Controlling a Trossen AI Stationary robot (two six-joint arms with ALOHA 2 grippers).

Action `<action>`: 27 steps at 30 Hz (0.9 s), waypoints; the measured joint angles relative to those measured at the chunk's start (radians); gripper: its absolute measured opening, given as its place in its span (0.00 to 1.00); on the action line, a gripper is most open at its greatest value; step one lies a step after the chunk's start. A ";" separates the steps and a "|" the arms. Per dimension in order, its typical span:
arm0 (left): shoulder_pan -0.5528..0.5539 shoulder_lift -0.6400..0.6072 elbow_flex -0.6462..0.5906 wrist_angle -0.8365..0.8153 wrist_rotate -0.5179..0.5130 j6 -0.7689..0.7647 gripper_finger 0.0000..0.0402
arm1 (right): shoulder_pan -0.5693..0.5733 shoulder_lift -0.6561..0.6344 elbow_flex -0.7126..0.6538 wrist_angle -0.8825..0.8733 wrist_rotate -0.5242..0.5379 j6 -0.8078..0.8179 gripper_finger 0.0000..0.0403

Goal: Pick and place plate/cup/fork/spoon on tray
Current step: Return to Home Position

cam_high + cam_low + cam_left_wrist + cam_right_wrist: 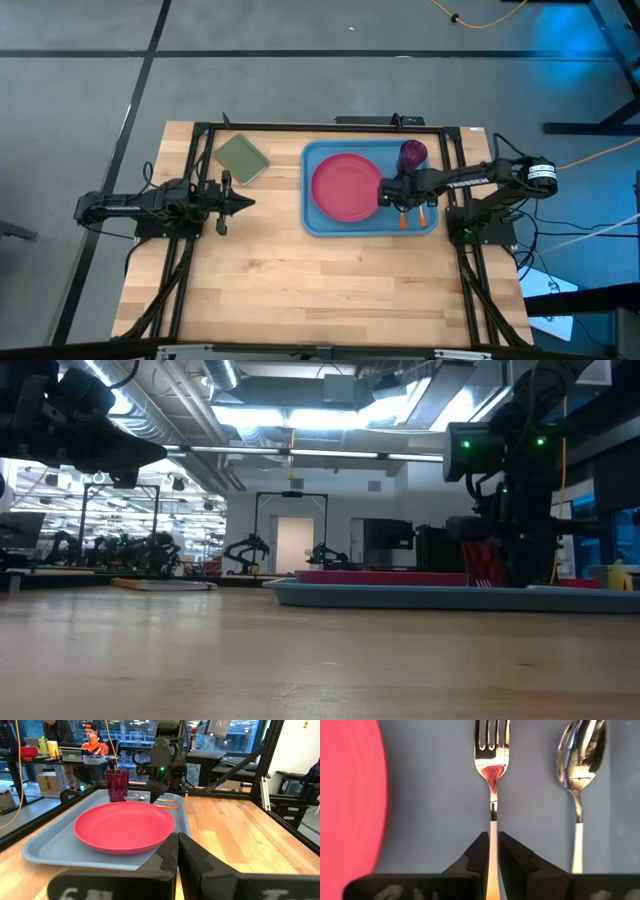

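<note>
The light blue tray (318, 222) lies at the table's far right. On it rest the pink plate (345, 187), the dark purple cup (413, 153), the fork (492, 750) and the spoon (580, 760), side by side on the tray floor right of the plate. My right gripper (393, 195) stands over the tray between the plate and the cutlery, shut on the fork. It also shows in the left wrist view (154, 795). My left gripper (240, 203) is shut and empty, held above the table left of the tray. My right gripper pinches the fork's handle (492, 832) between its two fingers, just behind the metal neck. The fingers (478, 854) come from above, pointing down, one on each side of the handle. The fork looks flat on the tray floor (435, 795), tines away from the fingers.
A small olive-green square pad (241, 158) lies on the table at the far side, left of the tray. A dark frame (300, 127) runs along the table's far edge and sides. Bare wood (320, 290) spreads over the near half. People sit in the room beyond (92, 737).
</note>
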 joint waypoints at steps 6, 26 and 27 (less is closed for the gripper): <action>0.000 0.000 0.000 0.000 0.000 0.000 0.00 | 0.002 0.000 0.063 -0.106 0.037 0.001 0.11; 0.000 0.000 0.000 0.000 0.000 0.000 0.00 | 0.249 0.000 0.368 -0.073 0.352 -0.478 0.11; 0.000 0.000 0.000 0.000 0.000 0.000 0.00 | 0.273 0.000 0.375 -0.048 0.380 -0.532 0.11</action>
